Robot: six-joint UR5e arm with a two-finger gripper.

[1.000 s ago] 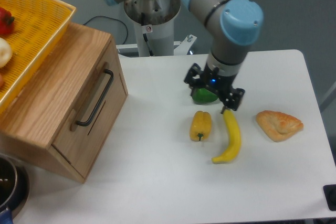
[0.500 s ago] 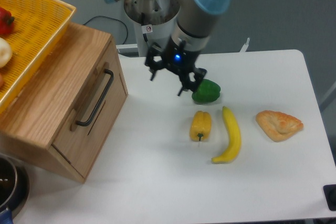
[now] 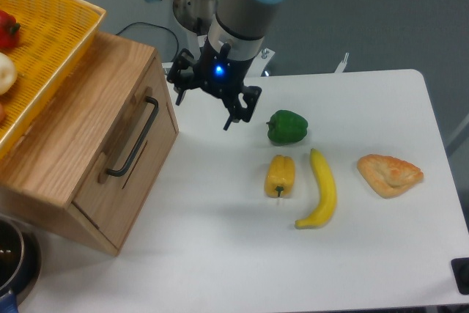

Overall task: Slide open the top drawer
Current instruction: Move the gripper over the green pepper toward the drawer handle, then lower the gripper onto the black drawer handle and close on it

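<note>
The top drawer [image 3: 132, 155] is a light-oak front panel on the wooden cabinet at the left, and it sits flush with the cabinet. A long black bar handle [image 3: 134, 137] runs across its front. My gripper [image 3: 202, 111] hangs above the white table just right of the cabinet's upper corner. Its two fingers [image 3: 229, 124] are spread apart and hold nothing. A gap of table remains between the gripper and the handle.
A yellow woven basket [image 3: 51, 34] with produce rests on the cabinet top. A green pepper [image 3: 287, 127], yellow pepper [image 3: 280, 175], banana [image 3: 321, 190] and pastry [image 3: 389, 174] lie on the table to the right. A dark pot [image 3: 13, 258] sits at lower left.
The gripper has travelled left across the table, from above the banana and green pepper toward the cabinet. The green pepper it hid is in plain view. The drawer has not moved.
</note>
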